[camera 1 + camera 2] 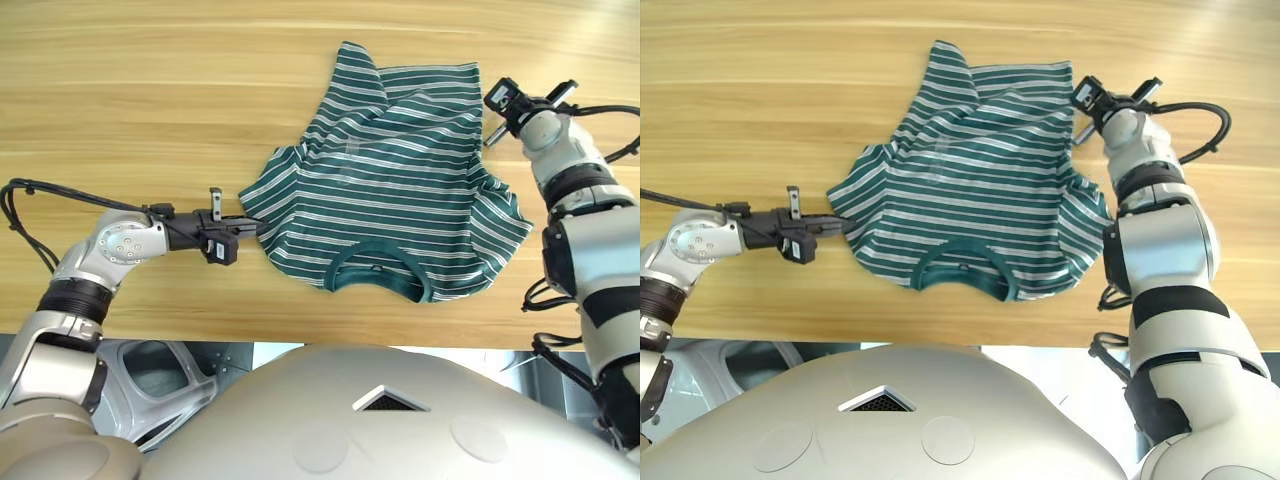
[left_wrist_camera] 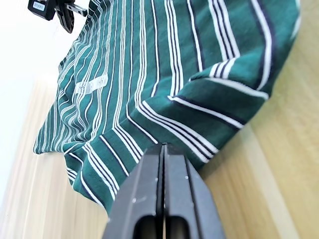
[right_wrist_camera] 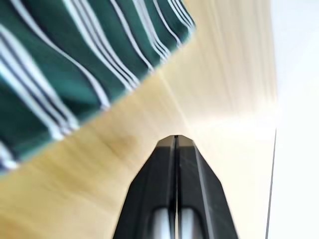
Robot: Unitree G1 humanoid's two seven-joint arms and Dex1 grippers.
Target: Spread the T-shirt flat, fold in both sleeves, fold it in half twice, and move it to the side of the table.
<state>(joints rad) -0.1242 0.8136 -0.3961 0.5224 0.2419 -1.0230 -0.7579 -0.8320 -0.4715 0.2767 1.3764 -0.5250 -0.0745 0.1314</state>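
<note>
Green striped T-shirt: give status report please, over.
Left gripper shut, tip at green white-striped T-shirt sleeve edge. Right gripper shut, over wooden table beside it. T-shirt wrinkled, not flat. Nothing blocking.

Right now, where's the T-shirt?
In the eye views the T-shirt lies centred on the table, between the left gripper at its sleeve and the right gripper by its hem.

Dark green white-striped T-shirt (image 1: 400, 190) on pale wood-grain table (image 1: 130, 110)

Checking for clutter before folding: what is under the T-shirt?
The T-shirt lies rumpled on the wooden table, bare wood showing around it. Anything beneath the cloth is covered.
</note>
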